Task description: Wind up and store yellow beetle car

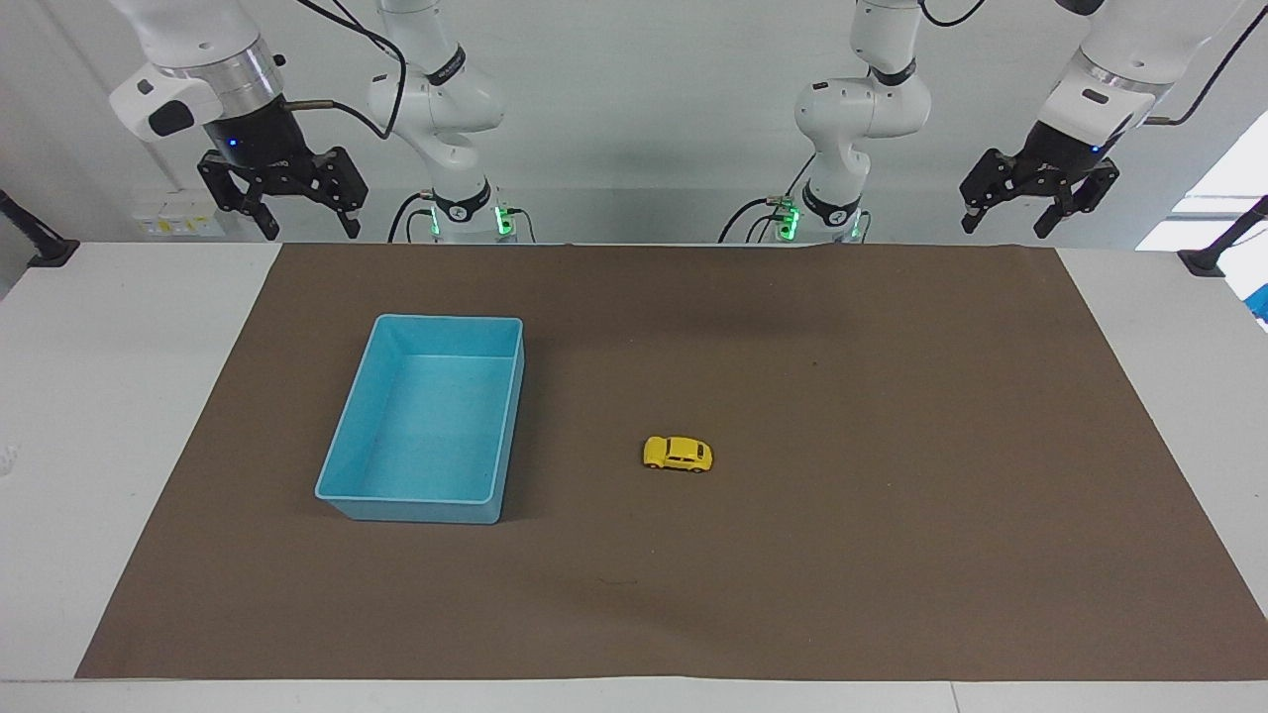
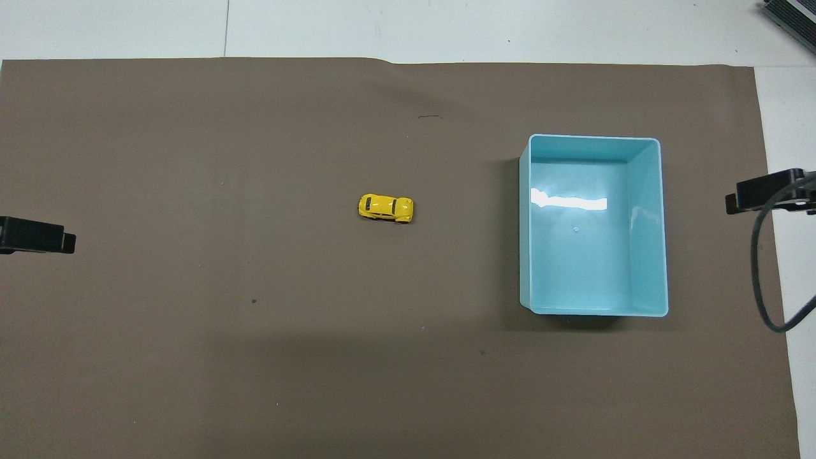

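The yellow beetle car (image 1: 678,454) stands on its wheels on the brown mat near the table's middle; it also shows in the overhead view (image 2: 386,208). The light blue tray (image 1: 337,460) sits empty beside it, toward the right arm's end, and shows in the overhead view (image 2: 663,223) too. My left gripper (image 1: 1036,213) hangs open and empty, high above the left arm's end of the table. My right gripper (image 1: 280,213) hangs open and empty, high above the right arm's end. Both arms wait, well apart from the car.
The brown mat (image 1: 892,555) covers most of the white table (image 1: 89,416). Only a tip of each gripper shows at the overhead view's side edges, one (image 2: 35,234) at the left arm's end and one (image 2: 768,191) beside the tray.
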Tool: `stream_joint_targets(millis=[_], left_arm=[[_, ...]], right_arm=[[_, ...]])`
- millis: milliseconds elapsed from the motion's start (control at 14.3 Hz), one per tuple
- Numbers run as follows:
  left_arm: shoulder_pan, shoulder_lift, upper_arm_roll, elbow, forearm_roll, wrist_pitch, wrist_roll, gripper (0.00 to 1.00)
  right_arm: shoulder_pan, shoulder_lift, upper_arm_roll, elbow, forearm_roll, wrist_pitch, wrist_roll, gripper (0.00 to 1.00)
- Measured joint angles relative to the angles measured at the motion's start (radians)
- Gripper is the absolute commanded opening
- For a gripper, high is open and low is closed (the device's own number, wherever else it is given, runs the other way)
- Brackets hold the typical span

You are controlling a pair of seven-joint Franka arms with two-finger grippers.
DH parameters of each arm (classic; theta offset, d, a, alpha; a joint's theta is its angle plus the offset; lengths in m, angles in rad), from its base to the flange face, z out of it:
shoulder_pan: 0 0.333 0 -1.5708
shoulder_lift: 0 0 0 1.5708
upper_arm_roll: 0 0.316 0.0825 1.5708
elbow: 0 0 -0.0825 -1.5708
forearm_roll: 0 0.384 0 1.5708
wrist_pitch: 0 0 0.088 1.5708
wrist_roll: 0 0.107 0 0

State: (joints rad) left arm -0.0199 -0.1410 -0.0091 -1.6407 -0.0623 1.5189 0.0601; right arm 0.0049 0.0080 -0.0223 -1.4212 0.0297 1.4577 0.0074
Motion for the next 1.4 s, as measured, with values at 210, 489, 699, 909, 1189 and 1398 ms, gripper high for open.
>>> stream_joint_targets(millis=[210,489,699,909,1189,1398], left_arm=[[0.000,0.000,0.001,0.000,0.000,0.000,0.000,1.00],[0.000,0.004,0.002,0.000,0.000,0.002,-0.011,1.00],[0.000,0.012,-0.001,-0.001,0.000,0.014,-0.087,1.00],[-0.001,0.027,-0.011,-0.001,-0.001,0.036,-0.213,1.00],[-0.019,0.057,-0.022,-0.002,-0.006,0.073,-0.441,1.00],[-0.051,0.077,-0.024,-0.010,-0.009,0.097,-0.625,1.00]], right_arm=[[0.000,0.000,0.000,0.000,0.000,0.000,0.000,1.00],[0.000,0.000,0.000,0.000,0.000,0.000,0.000,1.00],[0.000,0.000,0.000,0.000,0.000,0.000,0.000,1.00],[0.000,0.000,0.000,0.000,0.000,0.000,0.000,1.00],[0.000,0.000,0.000,0.000,0.000,0.000,0.000,1.00],[0.000,0.000,0.000,0.000,0.000,0.000,0.000,1.00]])
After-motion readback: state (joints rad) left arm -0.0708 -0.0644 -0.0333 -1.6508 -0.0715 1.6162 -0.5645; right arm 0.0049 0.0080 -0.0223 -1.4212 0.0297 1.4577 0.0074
